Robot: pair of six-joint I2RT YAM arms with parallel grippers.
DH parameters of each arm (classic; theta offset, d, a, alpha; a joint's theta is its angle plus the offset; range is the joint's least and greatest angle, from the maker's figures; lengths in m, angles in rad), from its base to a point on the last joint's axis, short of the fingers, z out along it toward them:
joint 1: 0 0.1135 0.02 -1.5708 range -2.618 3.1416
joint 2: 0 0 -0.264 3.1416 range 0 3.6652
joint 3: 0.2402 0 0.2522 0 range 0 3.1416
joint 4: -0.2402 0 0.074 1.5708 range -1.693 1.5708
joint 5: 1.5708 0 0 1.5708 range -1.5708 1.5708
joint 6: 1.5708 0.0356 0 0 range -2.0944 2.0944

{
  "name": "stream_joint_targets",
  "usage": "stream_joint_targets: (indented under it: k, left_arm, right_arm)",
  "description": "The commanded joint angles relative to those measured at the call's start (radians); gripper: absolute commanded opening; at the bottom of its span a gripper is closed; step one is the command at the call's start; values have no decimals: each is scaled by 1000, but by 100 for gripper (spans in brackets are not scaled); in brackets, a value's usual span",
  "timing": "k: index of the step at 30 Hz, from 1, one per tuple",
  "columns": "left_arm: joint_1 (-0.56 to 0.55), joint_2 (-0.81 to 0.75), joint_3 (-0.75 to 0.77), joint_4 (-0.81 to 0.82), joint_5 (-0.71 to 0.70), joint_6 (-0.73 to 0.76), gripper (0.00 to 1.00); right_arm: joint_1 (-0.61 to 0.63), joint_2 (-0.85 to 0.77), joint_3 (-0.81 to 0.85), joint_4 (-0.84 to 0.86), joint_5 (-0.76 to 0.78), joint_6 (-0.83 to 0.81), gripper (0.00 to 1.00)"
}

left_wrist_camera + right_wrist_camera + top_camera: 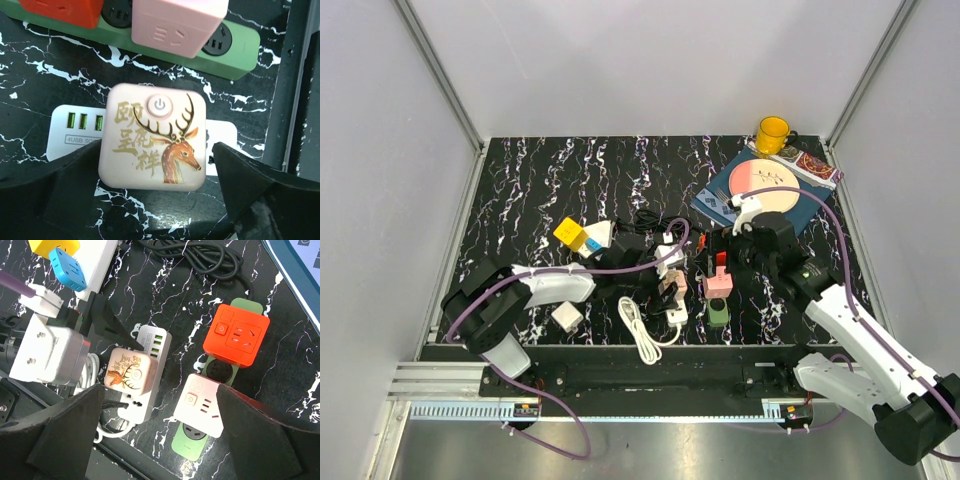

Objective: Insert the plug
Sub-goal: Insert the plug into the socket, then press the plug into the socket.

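The plug is a pale pink square block with a gold deer print (152, 137). It sits on top of a white power strip (67, 132) with green USB ports. I cannot tell how deep its pins sit. My left gripper (156, 165) is open, with one finger on each side of the plug and a small gap at the right finger (250, 180). The plug (127, 372) and white strip (152, 342) also show in the right wrist view. My right gripper (160, 390) is open and empty above a pink adapter (202, 402). From above, the plug (670, 288) lies between my left gripper (660, 280) and right gripper (728, 262).
A green power strip (192, 445) carries the pink adapter and a red adapter (235, 337). A black cable coil (200, 257) and yellow and blue cubes (575, 235) lie behind. A white cube (566, 317) and white cord (640, 330) lie near the front edge. A mug (772, 133) and plate (765, 185) stand back right.
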Motion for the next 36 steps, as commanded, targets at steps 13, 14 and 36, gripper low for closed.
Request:
stream_joint_targets:
  k: [13,14,36]
  left_arm:
    - [96,-403,170,-223,-324,-147,99]
    - [115,-437,175,-247,-366,-168,99]
    - [353,-916,65,-481,-894,-104,99]
  right_arm:
    - [5,79,163,-156,-80,106,100]
    - [14,96,172,-174,-84,116,100]
    - [264,653,441,-338,57,290,97]
